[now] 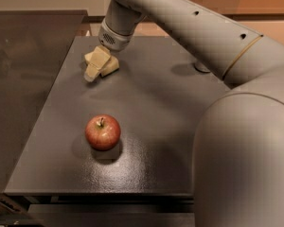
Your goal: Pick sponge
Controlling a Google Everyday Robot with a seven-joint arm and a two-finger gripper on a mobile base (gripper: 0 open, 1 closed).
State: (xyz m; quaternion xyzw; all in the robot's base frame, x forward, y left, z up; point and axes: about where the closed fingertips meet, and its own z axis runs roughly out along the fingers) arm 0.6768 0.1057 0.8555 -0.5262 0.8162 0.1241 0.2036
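Observation:
The sponge (89,57) is a pale yellow-cream block at the far left of the dark table (151,108). Only its left and right ends show; the rest is covered by my gripper. My gripper (97,66) is down at the sponge, reaching in from above and from the right, with its beige tip overlapping the sponge and pointing at the table top. It does not hold the sponge.
A red apple (102,132) stands near the middle front of the table. The base of a can (201,68) peeks out from behind my arm at the far right. A dark glass surface (23,79) adjoins the table on the left.

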